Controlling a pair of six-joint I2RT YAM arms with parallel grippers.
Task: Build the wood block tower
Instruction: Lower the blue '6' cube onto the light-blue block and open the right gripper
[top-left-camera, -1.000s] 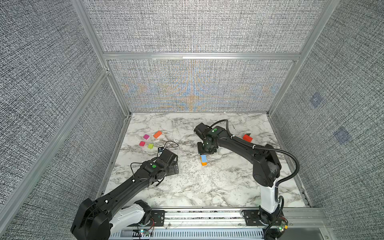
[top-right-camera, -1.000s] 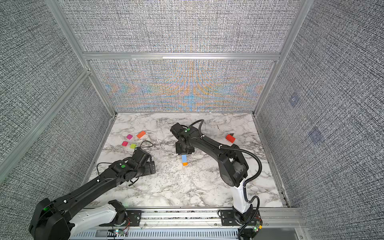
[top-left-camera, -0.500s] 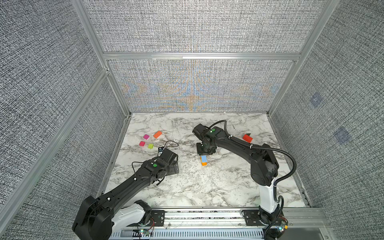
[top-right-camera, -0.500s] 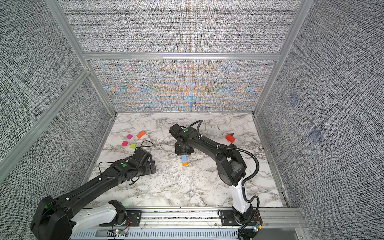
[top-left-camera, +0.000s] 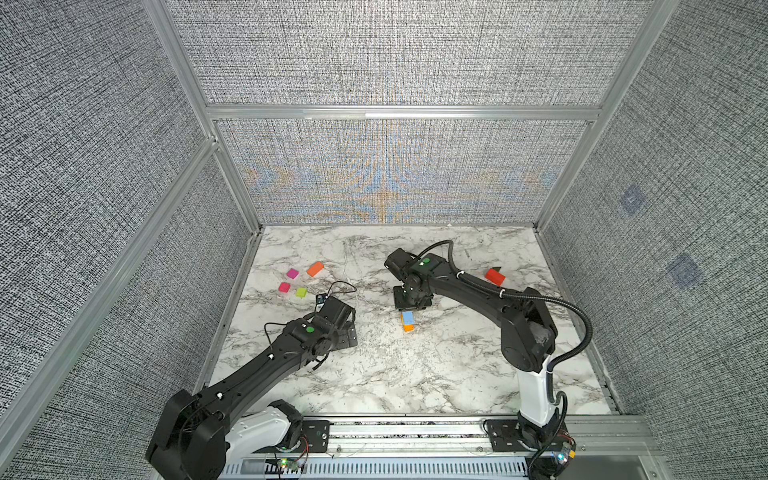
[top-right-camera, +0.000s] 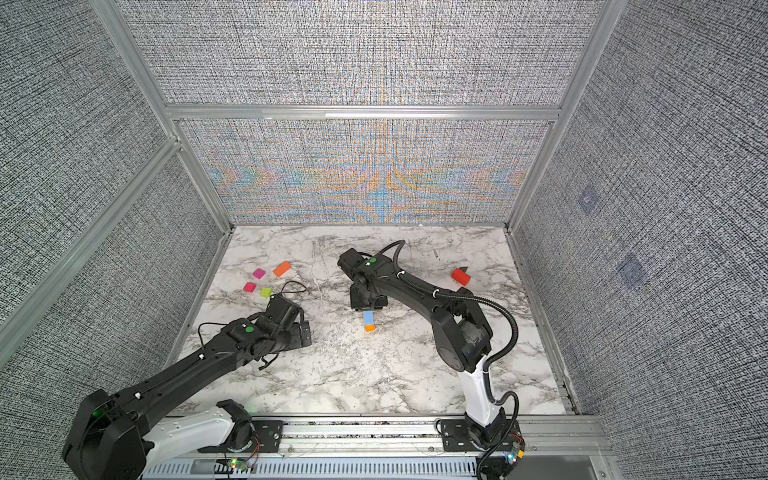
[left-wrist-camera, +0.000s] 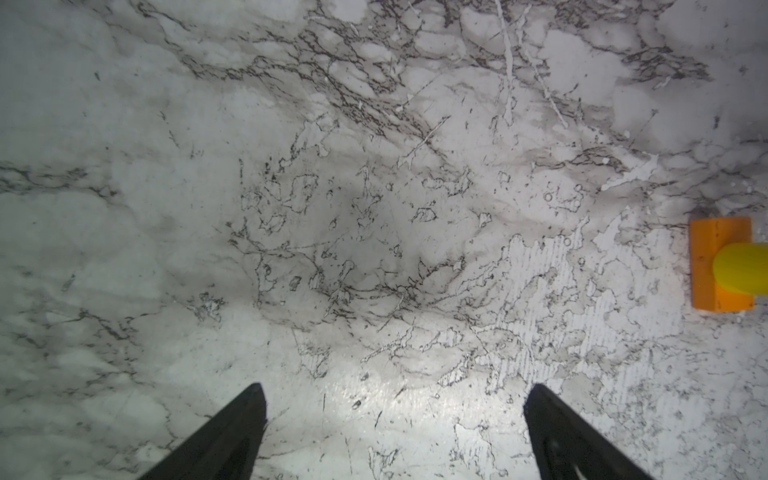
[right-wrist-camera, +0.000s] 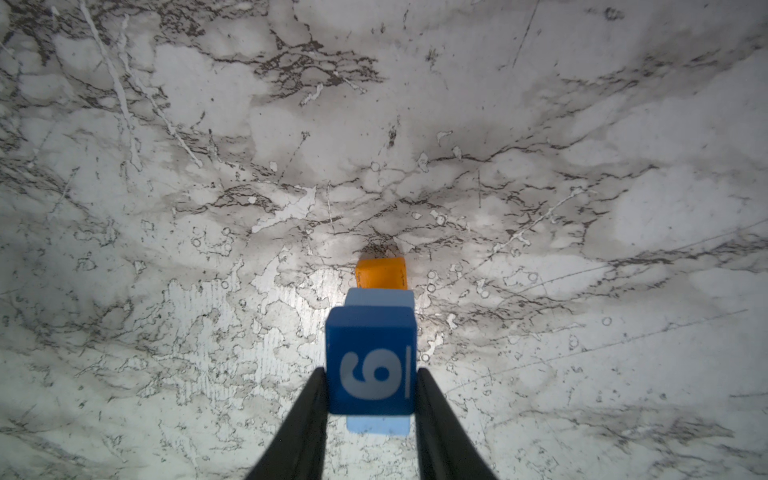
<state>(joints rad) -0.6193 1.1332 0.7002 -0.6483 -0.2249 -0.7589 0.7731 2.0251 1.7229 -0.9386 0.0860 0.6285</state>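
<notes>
Three tiers up, central on marble table (top-left-camera: 374, 374): light-blue wooden block (top-left-camera: 408, 317) atop yellow cylinder on orange block (top-left-camera: 409, 328). With right end effector (right-wrist-camera: 371, 374) clamped on dark-blue numbered cube (right-wrist-camera: 370, 353), centre over light blue, lower gently, release. Left end effector (left-wrist-camera: 397, 386) spread wide, empty.

White "6" on dark blue block (right-wrist-camera: 370, 360)

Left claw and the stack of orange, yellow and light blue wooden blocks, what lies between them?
Only bare marble tabletop separates left claw from stack, in both top views.
</notes>
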